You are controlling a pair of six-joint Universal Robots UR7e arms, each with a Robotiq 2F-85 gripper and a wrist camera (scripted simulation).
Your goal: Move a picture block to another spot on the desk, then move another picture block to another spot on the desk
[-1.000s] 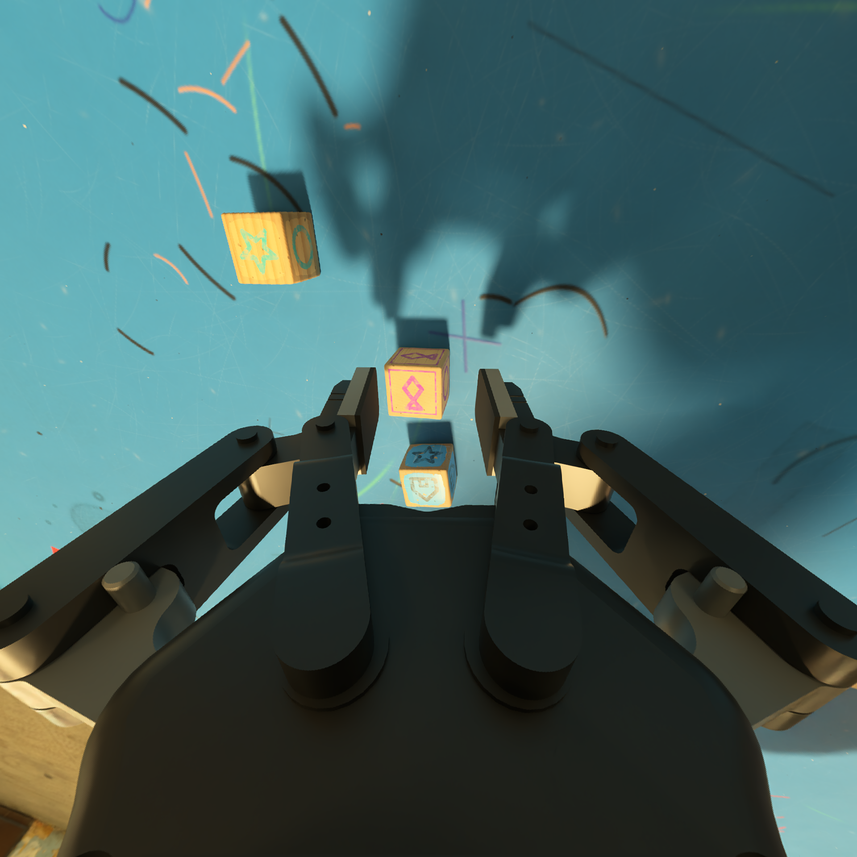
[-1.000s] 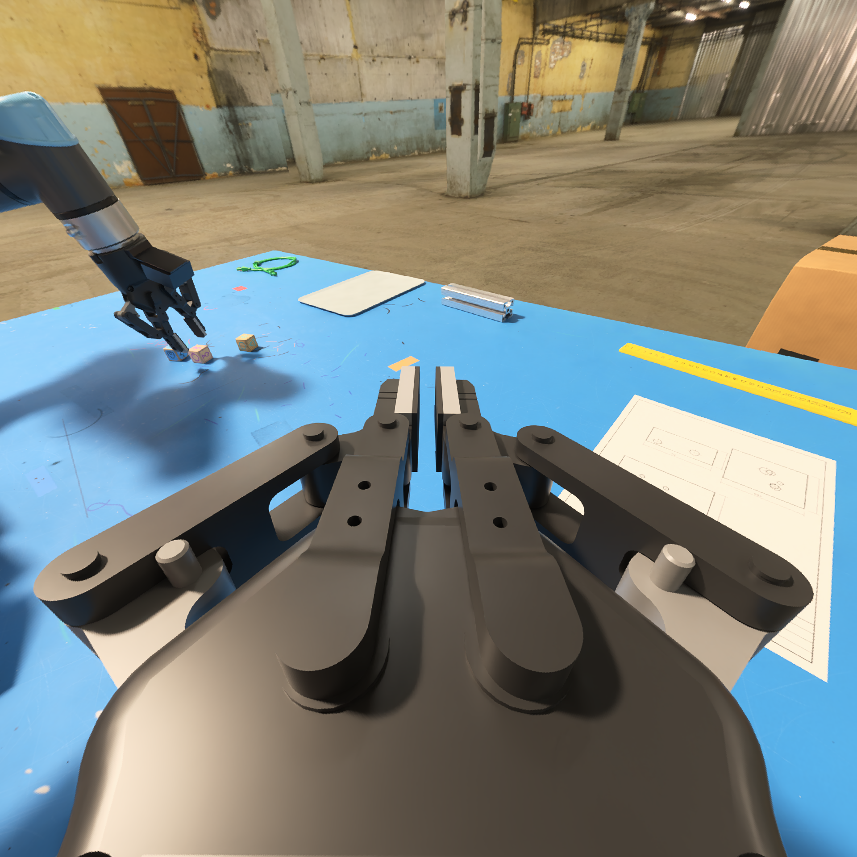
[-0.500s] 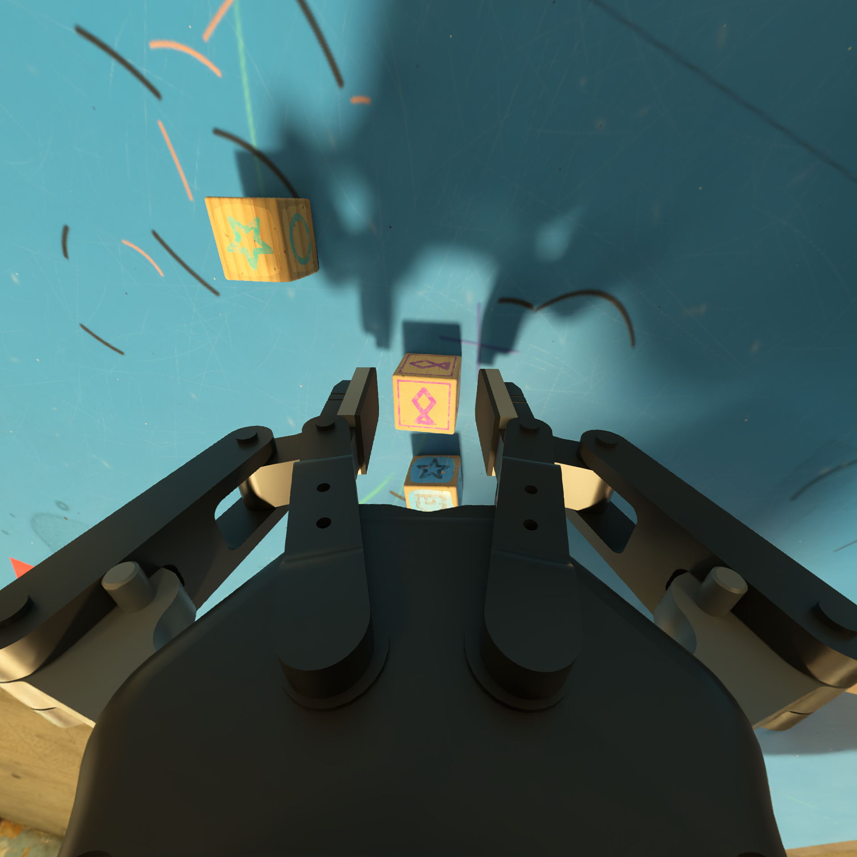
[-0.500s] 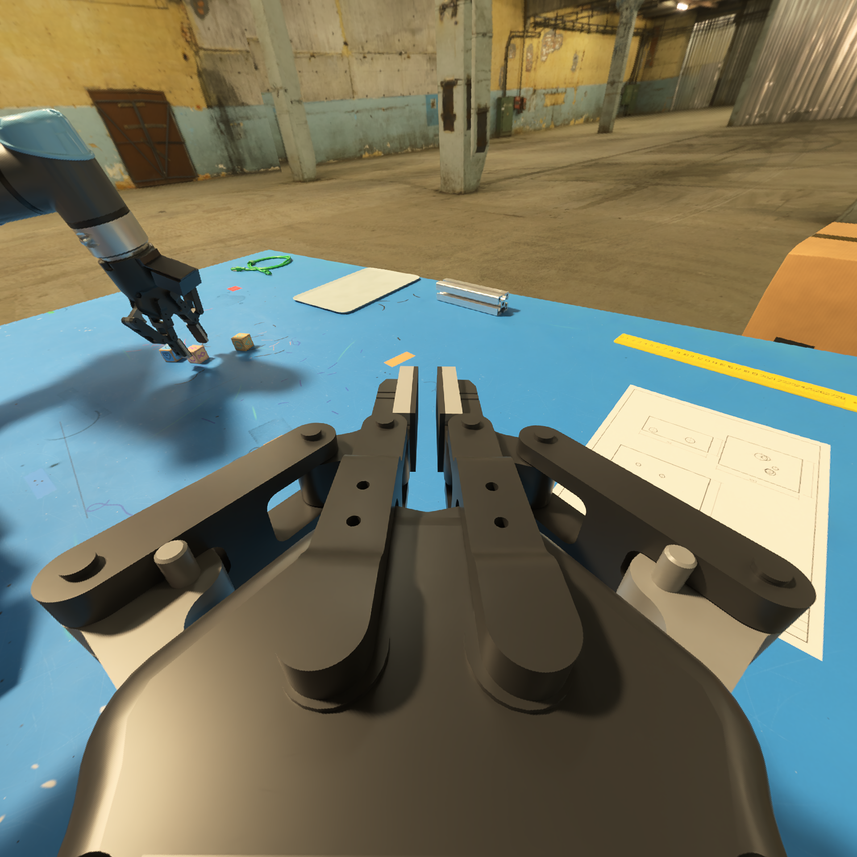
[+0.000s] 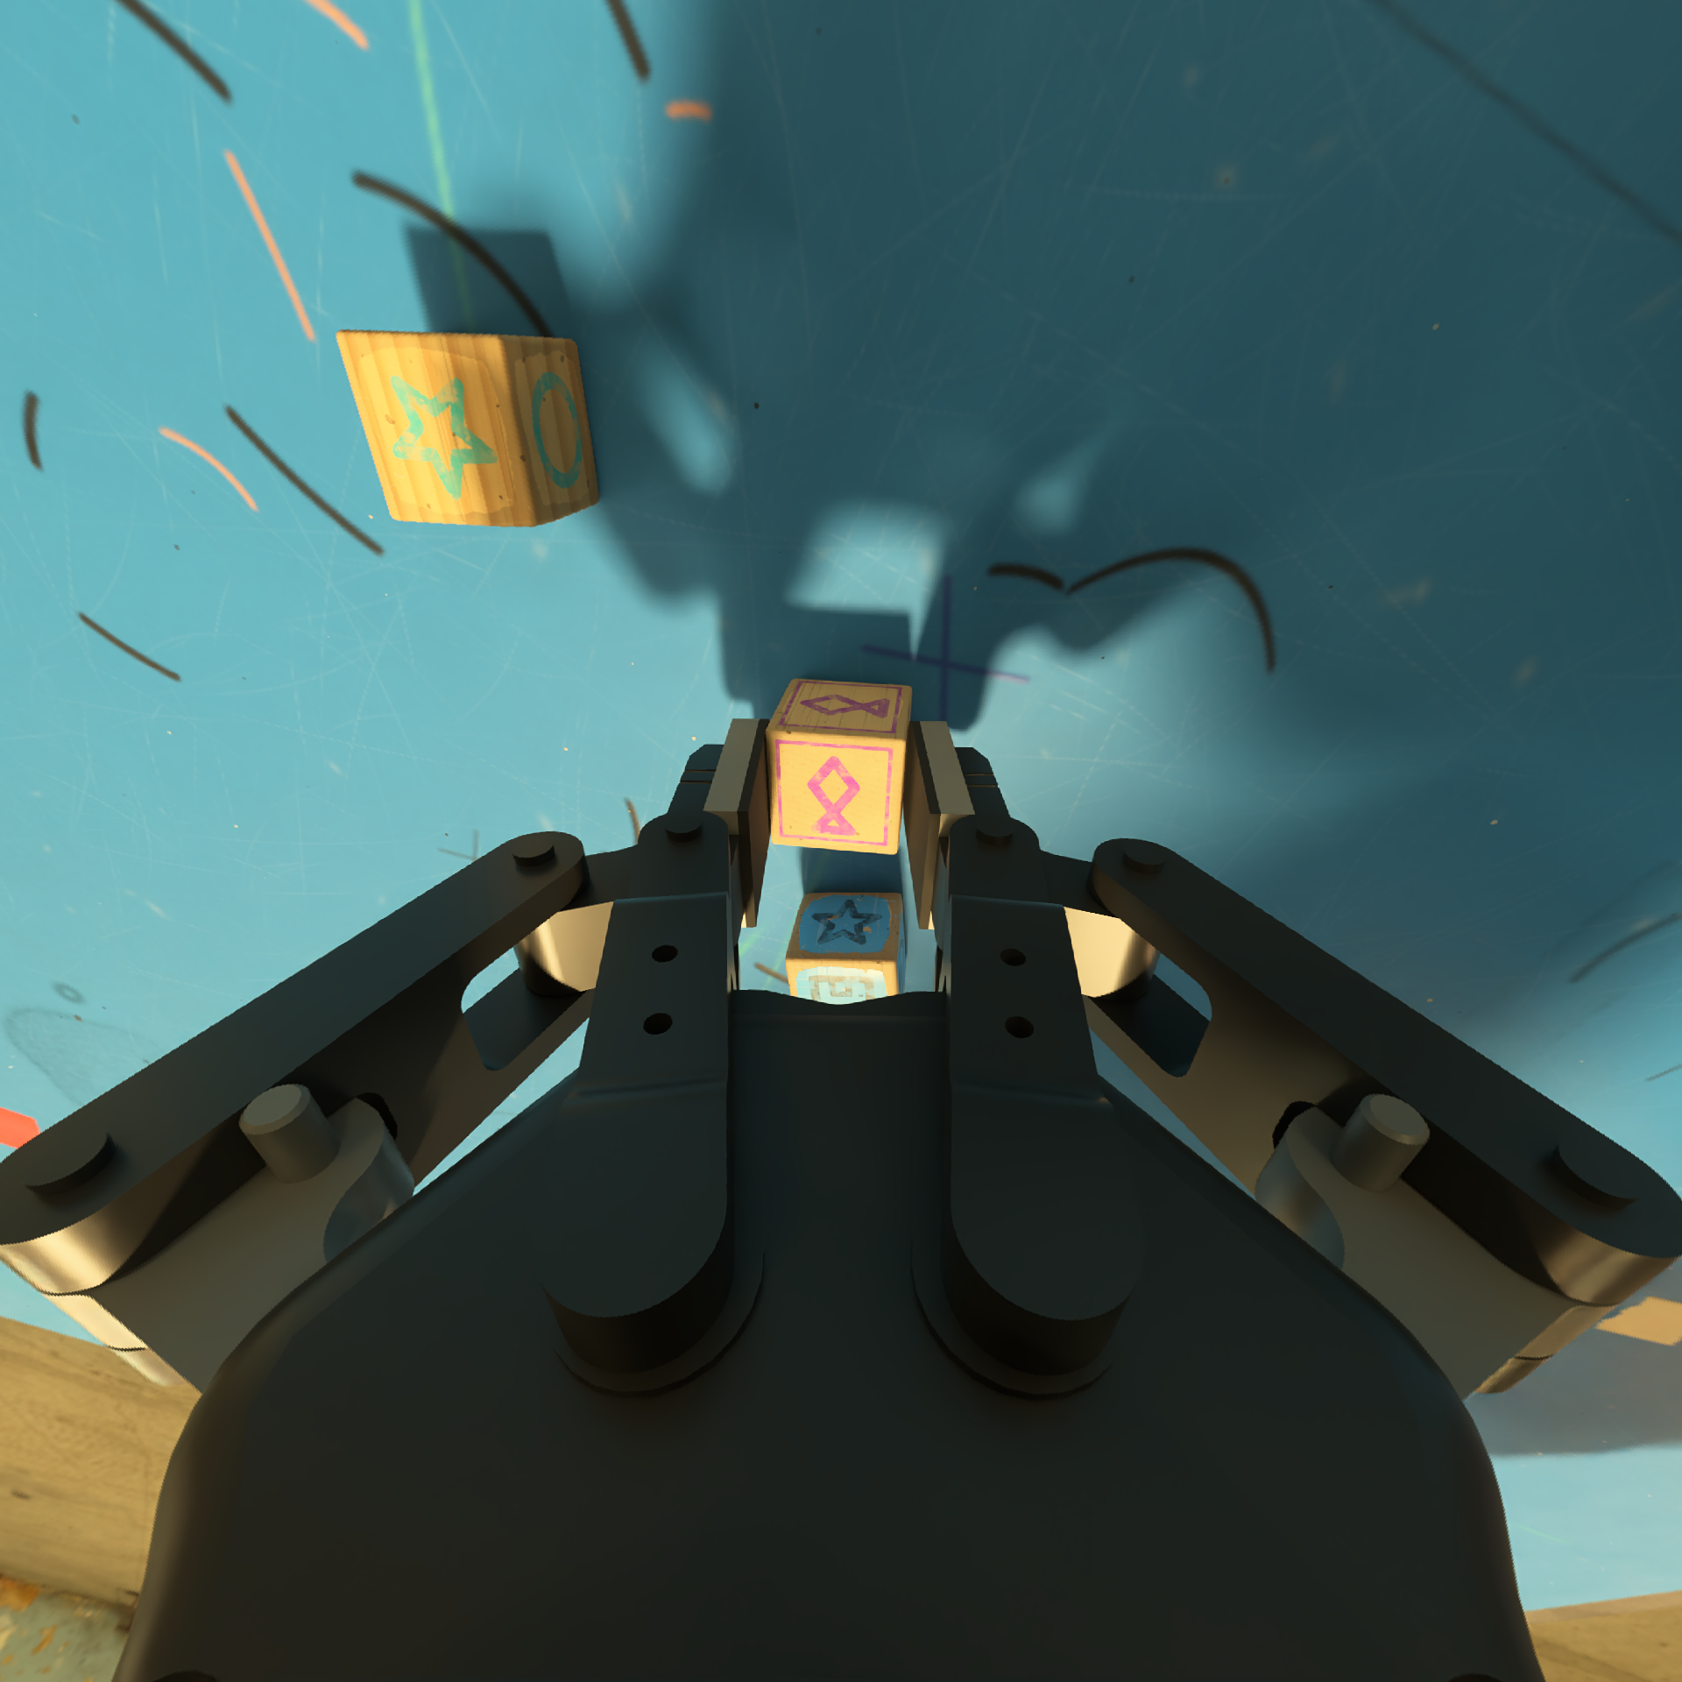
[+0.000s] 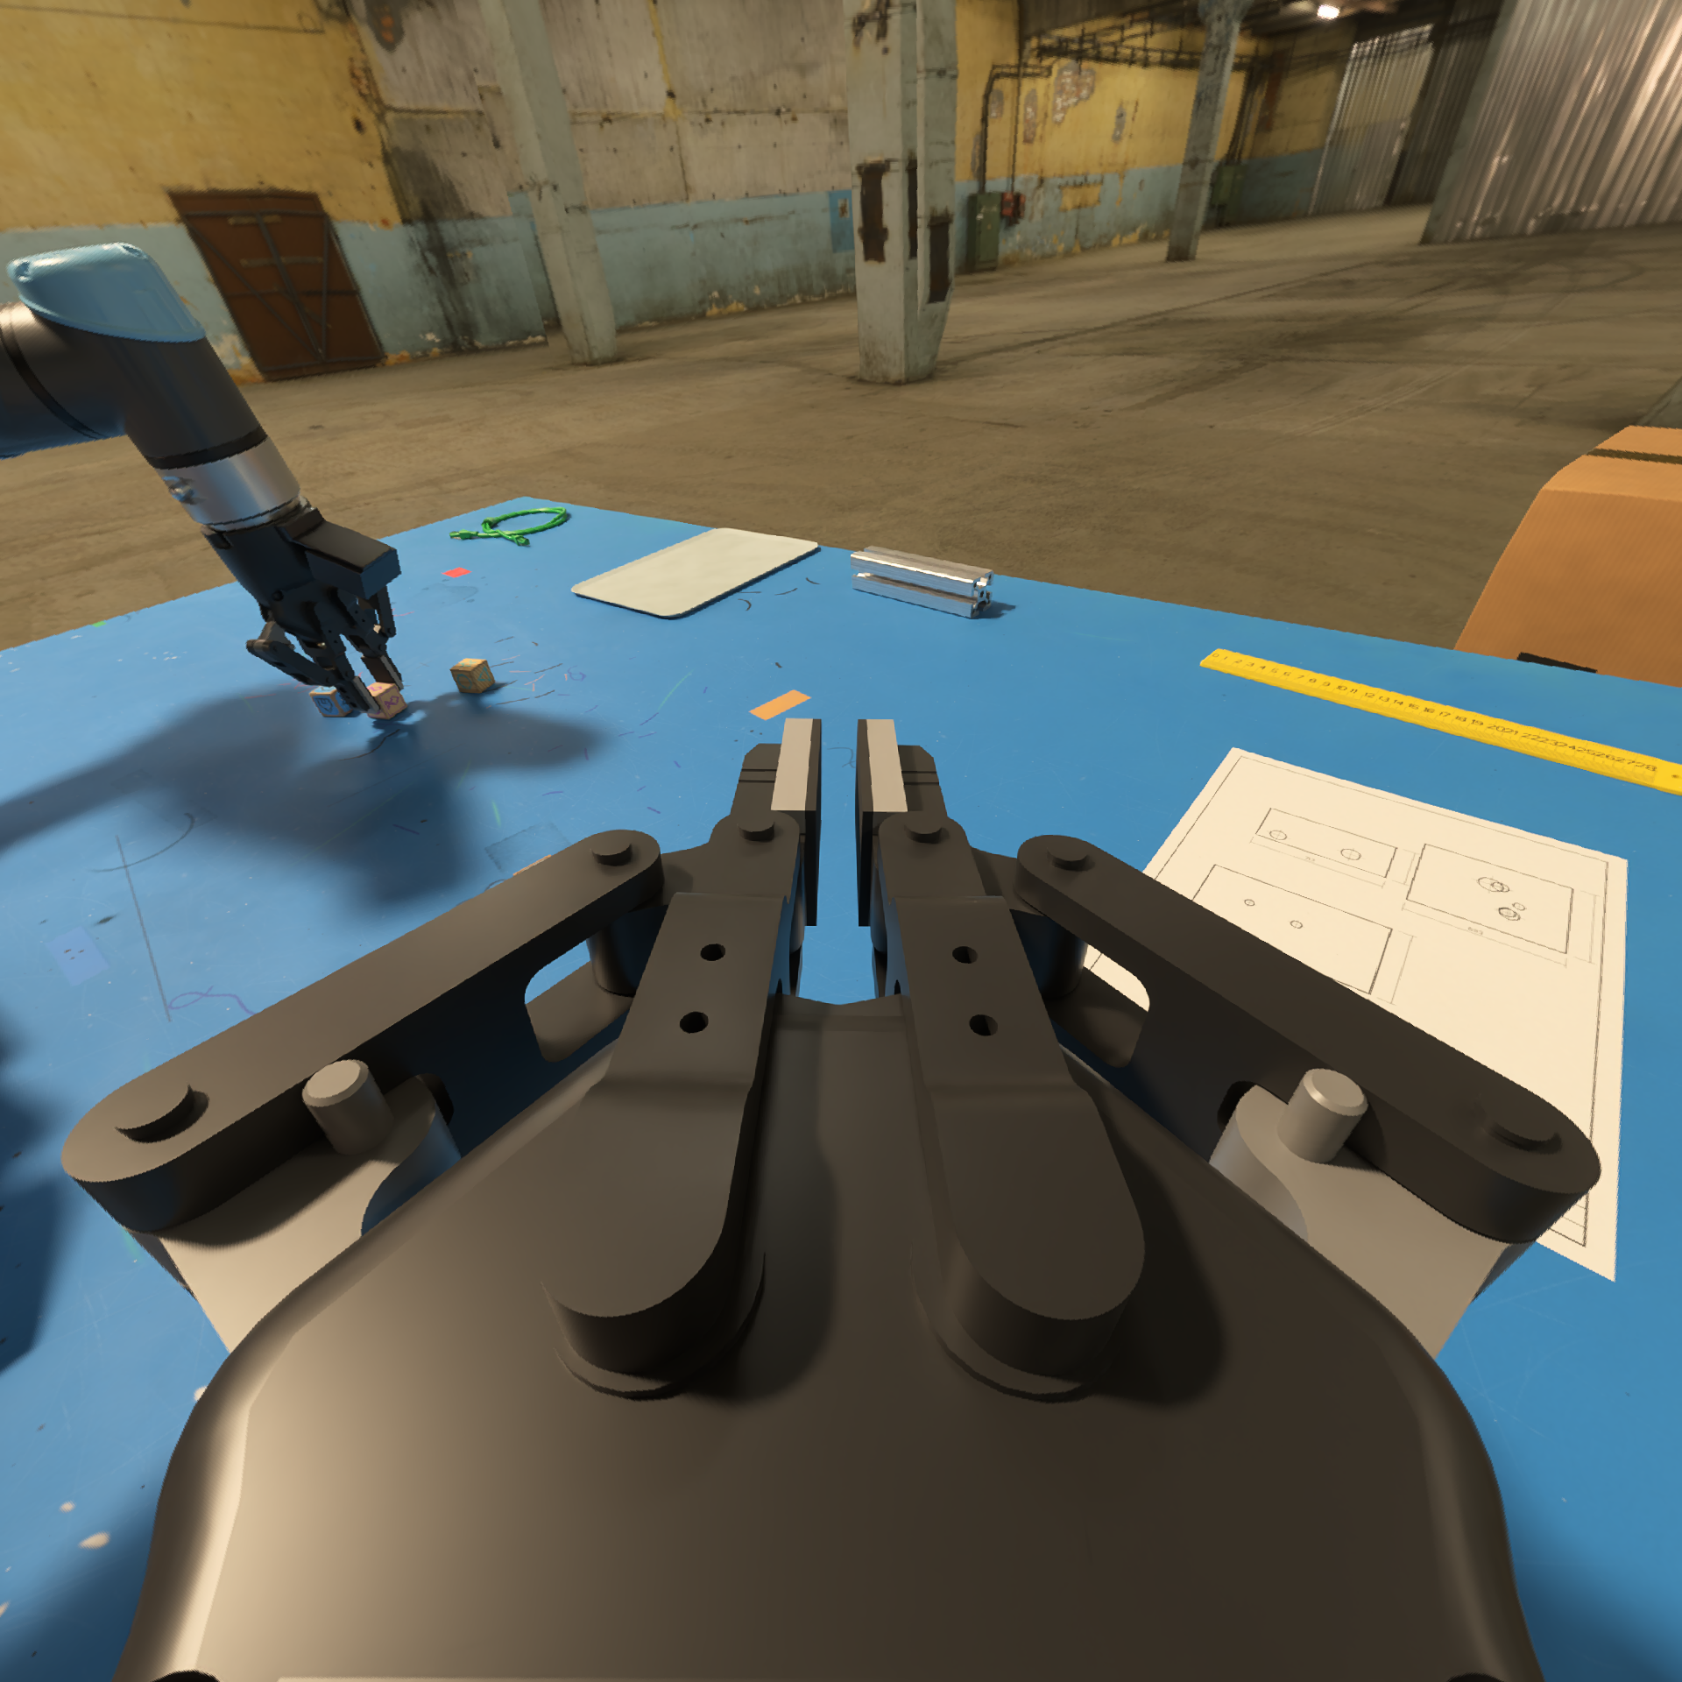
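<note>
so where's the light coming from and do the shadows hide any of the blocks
Left wrist view: low warm light, the arm's long shadow crosses the desk beyond the pink block; all three blocks stay readable. Right wrist view: evenly lit, that shadow spreads toward the camera, straight edges bow slightly.

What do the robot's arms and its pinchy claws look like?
Each claw is dark grey metal with two straight fingers on hinged bars, round pins and small screw holes. The right gripper has pale grey rubbery pads. The left gripper hangs from a dark arm with a silver ring and a light blue cap. No cables show.
</note>
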